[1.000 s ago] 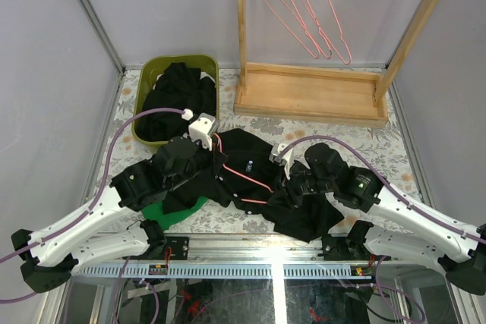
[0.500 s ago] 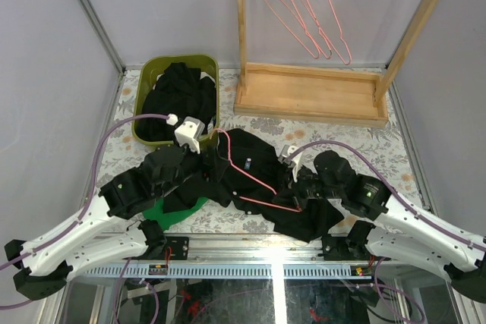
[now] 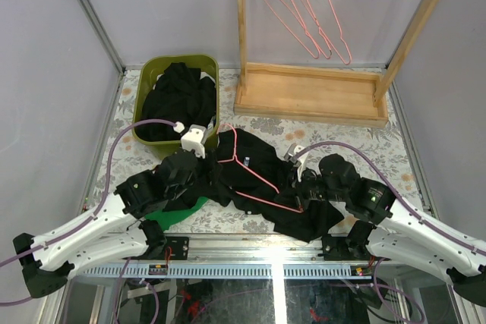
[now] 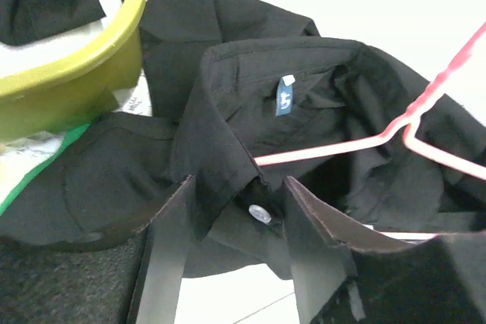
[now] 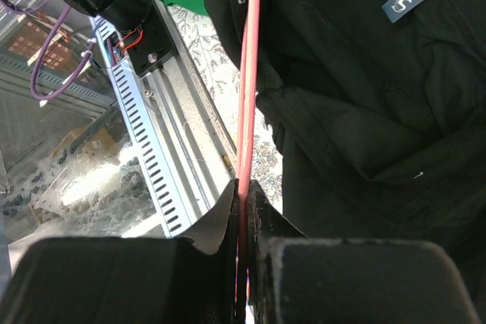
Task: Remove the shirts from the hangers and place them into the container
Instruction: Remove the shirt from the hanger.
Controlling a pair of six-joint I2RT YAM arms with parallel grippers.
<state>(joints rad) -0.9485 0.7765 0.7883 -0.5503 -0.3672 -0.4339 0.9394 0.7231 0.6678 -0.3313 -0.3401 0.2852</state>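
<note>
Top view: black shirt (image 3: 269, 158) lies mid-table. The container (image 3: 178, 59) sits at its 11 o'clock, dark fabric inside.

Left wrist: left gripper (image 4: 239, 191) open, jaws straddling the buttoned collar. Hanger (image 4: 326, 149) sits in the neck. Close firmly before pulling toward 11.

Right wrist: right gripper (image 5: 243, 191) pinched on the hanger wire. Hold it steady as an anchor.

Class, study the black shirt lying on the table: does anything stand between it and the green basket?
No object lies between shirt and basket; they lie side by side. But the pink hanger, pinched by the right hand, is in its collar.
</note>
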